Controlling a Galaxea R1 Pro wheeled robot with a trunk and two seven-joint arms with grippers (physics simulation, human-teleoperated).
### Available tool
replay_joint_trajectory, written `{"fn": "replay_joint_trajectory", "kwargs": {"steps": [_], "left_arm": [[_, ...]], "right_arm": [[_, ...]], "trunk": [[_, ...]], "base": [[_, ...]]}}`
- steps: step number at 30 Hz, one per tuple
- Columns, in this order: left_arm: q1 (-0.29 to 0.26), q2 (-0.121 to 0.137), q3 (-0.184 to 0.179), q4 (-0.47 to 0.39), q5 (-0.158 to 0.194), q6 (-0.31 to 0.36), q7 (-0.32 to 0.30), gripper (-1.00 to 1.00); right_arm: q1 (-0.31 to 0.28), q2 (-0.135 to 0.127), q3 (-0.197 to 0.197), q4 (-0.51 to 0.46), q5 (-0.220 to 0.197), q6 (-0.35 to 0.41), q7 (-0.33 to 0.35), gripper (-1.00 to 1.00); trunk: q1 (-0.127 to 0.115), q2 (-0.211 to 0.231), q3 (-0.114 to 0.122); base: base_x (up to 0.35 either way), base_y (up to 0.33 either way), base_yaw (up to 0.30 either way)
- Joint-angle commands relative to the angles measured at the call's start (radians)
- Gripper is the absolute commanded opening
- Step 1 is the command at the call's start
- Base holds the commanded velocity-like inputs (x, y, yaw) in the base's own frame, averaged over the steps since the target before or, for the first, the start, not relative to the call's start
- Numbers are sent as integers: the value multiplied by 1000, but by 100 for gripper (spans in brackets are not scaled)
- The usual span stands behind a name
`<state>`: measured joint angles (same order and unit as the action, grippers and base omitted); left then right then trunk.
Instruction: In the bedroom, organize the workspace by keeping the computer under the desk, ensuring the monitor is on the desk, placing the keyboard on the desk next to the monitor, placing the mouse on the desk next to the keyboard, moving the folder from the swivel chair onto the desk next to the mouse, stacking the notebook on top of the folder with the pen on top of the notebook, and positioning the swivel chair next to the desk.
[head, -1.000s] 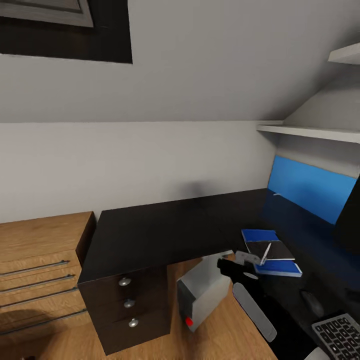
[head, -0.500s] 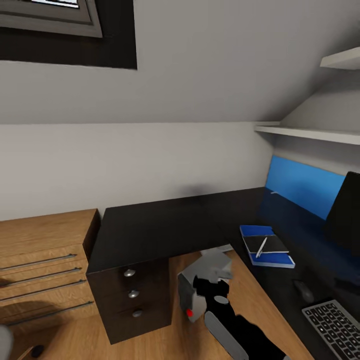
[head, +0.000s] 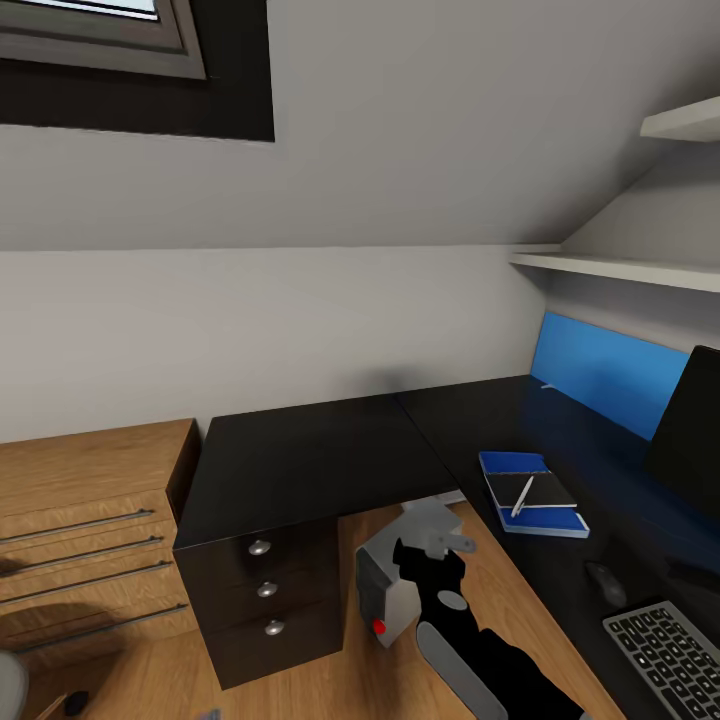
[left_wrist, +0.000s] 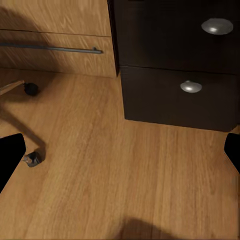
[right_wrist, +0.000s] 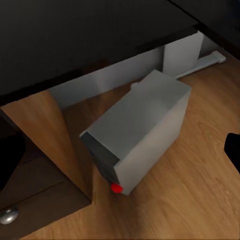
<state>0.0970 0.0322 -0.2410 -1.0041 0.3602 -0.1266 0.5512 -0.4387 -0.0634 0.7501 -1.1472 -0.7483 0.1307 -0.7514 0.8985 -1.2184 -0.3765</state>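
Observation:
The black desk (head: 310, 460) carries the blue folder (head: 508, 464), with the dark notebook (head: 548, 494) on it and the white pen (head: 522, 496) on top. Nearer along the desk lie the mouse (head: 605, 581) and the keyboard (head: 672, 652), beside the monitor (head: 690, 432). The silver computer (head: 392, 598) (right_wrist: 140, 135) stands on the floor under the desk, red button showing. My right gripper (head: 437, 535) (right_wrist: 120, 155) hovers open above the computer, holding nothing. My left gripper (left_wrist: 120, 155) is open over the floor in front of the drawers (left_wrist: 192, 87). A grey edge of the swivel chair (head: 6, 685) shows at the lower left.
A light wooden drawer chest (head: 80, 530) stands left of the desk. Chair casters (left_wrist: 31, 89) sit on the wooden floor (left_wrist: 125, 175) near it. A blue wall panel (head: 600, 375) and white shelves (head: 620, 268) lie behind the desk's right wing.
My right gripper has drawn back from beside the pen and notebook to a spot above the computer. The camera has shifted too. The pen stays on the notebook.

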Motion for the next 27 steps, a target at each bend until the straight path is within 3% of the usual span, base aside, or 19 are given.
{"fn": "replay_joint_trajectory", "kwargs": {"steps": [1,4,5,27], "left_arm": [[0,1,-4,5,12,-7,4,100],[0,2,-4,18,12,-7,4,100],[0,2,-4,24,13,-7,4,100],[0,3,-3,25,14,-7,4,100]], "right_arm": [[-1,-1,3,-3,-3,0,-8,100],[0,-1,6,-3,-2,-17,-9,100],[0,-3,14,-3,-2,-186,-11,100],[3,-3,18,-20,-3,-185,-10,100]], "trunk": [[0,-1,-1],[0,-1,-1],[0,-1,-1],[0,-1,-1]], "base": [[0,0,0],[-19,0,0],[-300,0,-6],[-302,-17,-5]]}}
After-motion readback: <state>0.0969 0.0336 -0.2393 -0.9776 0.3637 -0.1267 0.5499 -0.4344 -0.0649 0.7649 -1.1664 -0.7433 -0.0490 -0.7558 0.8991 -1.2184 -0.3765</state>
